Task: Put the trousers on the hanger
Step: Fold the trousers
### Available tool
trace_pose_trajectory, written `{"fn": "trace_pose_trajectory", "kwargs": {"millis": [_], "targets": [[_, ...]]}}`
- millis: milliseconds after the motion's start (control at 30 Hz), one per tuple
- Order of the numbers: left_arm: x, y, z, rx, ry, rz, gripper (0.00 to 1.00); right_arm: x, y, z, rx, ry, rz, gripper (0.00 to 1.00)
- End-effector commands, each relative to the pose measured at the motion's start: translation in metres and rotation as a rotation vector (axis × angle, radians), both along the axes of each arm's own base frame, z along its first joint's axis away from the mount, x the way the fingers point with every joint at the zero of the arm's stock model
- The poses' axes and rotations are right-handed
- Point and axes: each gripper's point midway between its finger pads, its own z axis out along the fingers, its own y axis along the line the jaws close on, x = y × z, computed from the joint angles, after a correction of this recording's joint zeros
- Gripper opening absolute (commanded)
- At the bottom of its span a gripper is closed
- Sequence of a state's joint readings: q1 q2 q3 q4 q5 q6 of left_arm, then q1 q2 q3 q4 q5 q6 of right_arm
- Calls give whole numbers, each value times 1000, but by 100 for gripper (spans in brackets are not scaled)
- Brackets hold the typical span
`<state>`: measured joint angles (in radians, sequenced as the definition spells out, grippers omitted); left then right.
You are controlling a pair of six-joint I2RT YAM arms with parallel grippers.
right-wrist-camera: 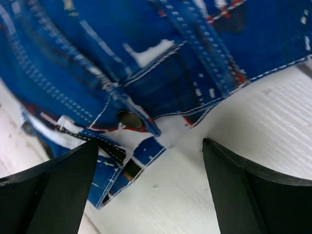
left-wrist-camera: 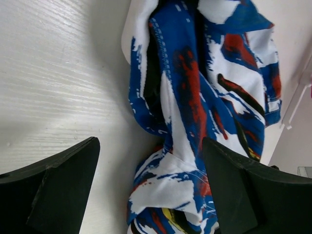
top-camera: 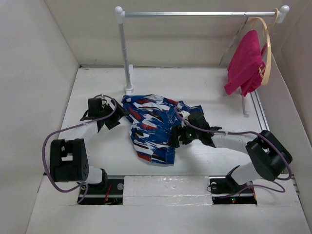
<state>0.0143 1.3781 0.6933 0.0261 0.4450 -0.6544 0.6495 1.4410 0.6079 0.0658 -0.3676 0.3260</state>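
Note:
The trousers (top-camera: 153, 126) lie crumpled in the middle of the white table, in a blue, white, red and black print. My left gripper (top-camera: 113, 117) is open at their left edge. In the left wrist view a bunched fold of the trousers (left-wrist-camera: 195, 97) lies between its spread fingers (left-wrist-camera: 150, 146). My right gripper (top-camera: 179, 134) is open at their right edge. In the right wrist view it (right-wrist-camera: 150, 146) straddles the waistband corner with a metal button (right-wrist-camera: 129, 119); nothing is gripped. The grey wire hanger does not show in any view.
A white clothes rack stands at the back, with an upright pole (top-camera: 125, 53) and a top bar (top-camera: 195, 14). A pale wooden hanger (top-camera: 265, 48) with a magenta garment (top-camera: 246, 63) hangs at its right end. White walls enclose the table on three sides.

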Motion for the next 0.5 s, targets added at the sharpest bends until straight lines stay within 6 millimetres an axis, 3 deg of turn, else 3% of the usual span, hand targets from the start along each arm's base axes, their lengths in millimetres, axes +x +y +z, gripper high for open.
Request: {"fn": "trace_pose_trajectory", "kwargs": {"millis": [0, 133, 233, 300, 333, 367, 400, 433, 467], "targets": [[6, -2, -9, 11, -15, -27, 82, 35, 11, 14, 40, -105, -104, 93], [11, -15, -21, -4, 6, -56, 81, 44, 9, -3, 16, -101, -147, 93], [15, -26, -27, -7, 16, -69, 80, 48, 13, -8, 47, -116, -160, 87], [20, -34, -27, -24, 1, -75, 78, 50, 21, -2, 94, -133, -136, 67], [21, -41, -30, -29, 5, -89, 77, 52, 25, 2, 105, -147, -124, 54], [24, -45, -29, -37, 0, -87, 76, 53, 27, 8, 119, -160, -112, 34], [26, -48, -30, -34, -1, -89, 68, 53, 30, 15, 131, -168, -96, 22], [28, -52, -32, -40, 3, -92, 62, 57, 34, 27, 141, -200, -79, 2], [28, -56, -30, -52, 1, -93, 54, 55, 39, 38, 142, -220, -56, 0]]}}
